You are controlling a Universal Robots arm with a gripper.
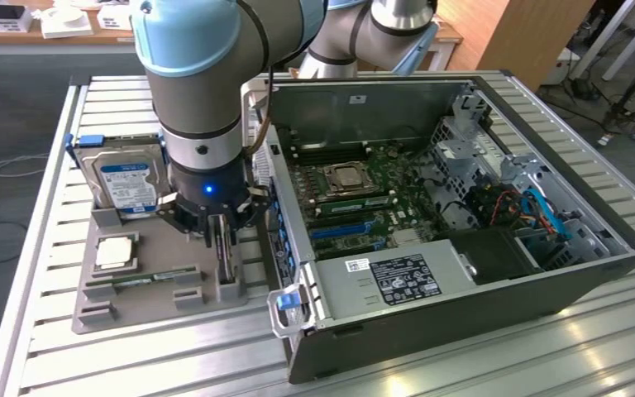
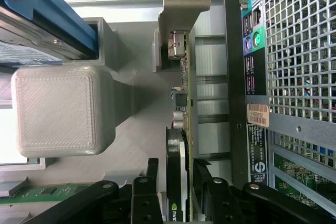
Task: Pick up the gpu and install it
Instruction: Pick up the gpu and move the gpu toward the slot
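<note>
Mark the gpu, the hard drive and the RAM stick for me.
gpu (image 2: pixel 182 100): wrist view, middle of the card's edge.
hard drive (image 1: pixel 128 184): exterior view, blue-white label.
RAM stick (image 1: pixel 143 281): exterior view, green board.

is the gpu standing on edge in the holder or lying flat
On edge: the gpu stands thin-side-up in a slot of the gray holder.

You have the open computer case at three o'clock of the grey tray. A hard drive stands upright at the tray's twelve o'clock, and a RAM stick lies near its centre.
</note>
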